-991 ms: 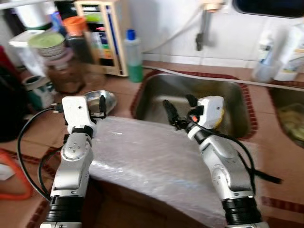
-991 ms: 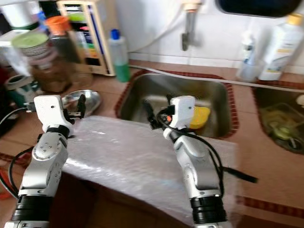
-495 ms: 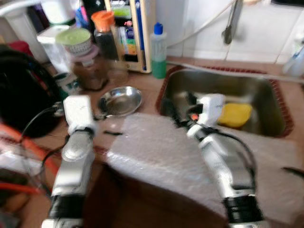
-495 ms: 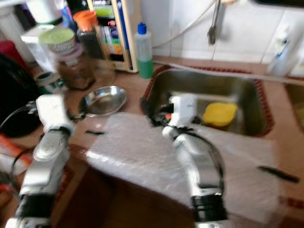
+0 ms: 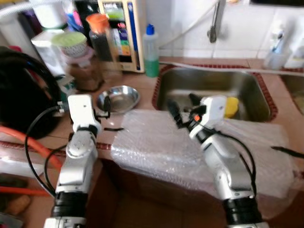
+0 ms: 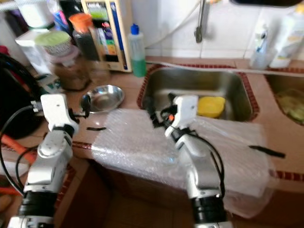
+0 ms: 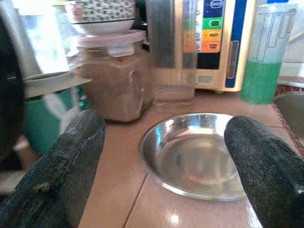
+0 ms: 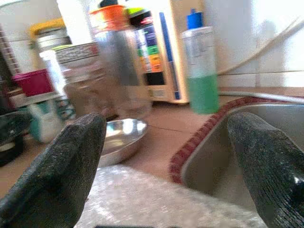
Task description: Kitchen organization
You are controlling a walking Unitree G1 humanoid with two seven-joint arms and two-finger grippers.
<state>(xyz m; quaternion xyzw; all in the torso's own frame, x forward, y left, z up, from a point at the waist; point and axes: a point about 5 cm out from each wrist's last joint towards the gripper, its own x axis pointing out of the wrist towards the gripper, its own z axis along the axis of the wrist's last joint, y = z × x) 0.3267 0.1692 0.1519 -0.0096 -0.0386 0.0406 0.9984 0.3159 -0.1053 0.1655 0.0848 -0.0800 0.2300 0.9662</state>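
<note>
A shallow steel bowl [image 5: 118, 98] sits on the brown tiled counter, left of the sink [image 5: 213, 81]. My left gripper [image 5: 106, 105] hovers just short of it, open; in the left wrist view the bowl [image 7: 194, 154] lies between the two spread black fingers [image 7: 66, 161]. A sheet of bubble wrap [image 5: 156, 142] drapes over the counter's front edge. My right gripper [image 5: 183, 105] is open above the wrap at the sink's near left corner, holding nothing. A yellow sponge [image 5: 231, 106] lies in the sink.
Behind the bowl stand a brown-powder jar [image 5: 85, 71], a glass, a green soap bottle [image 5: 151, 51] and a cream appliance [image 5: 121, 28]. A small black piece [image 5: 113, 128] lies by the wrap. A black tool [image 5: 287, 151] lies at the right. A large black object [image 5: 19, 95] is at left.
The whole view has shifted, so the camera moved. Both arms keep the same pose, and both grippers stay open with nothing taken hold of.
</note>
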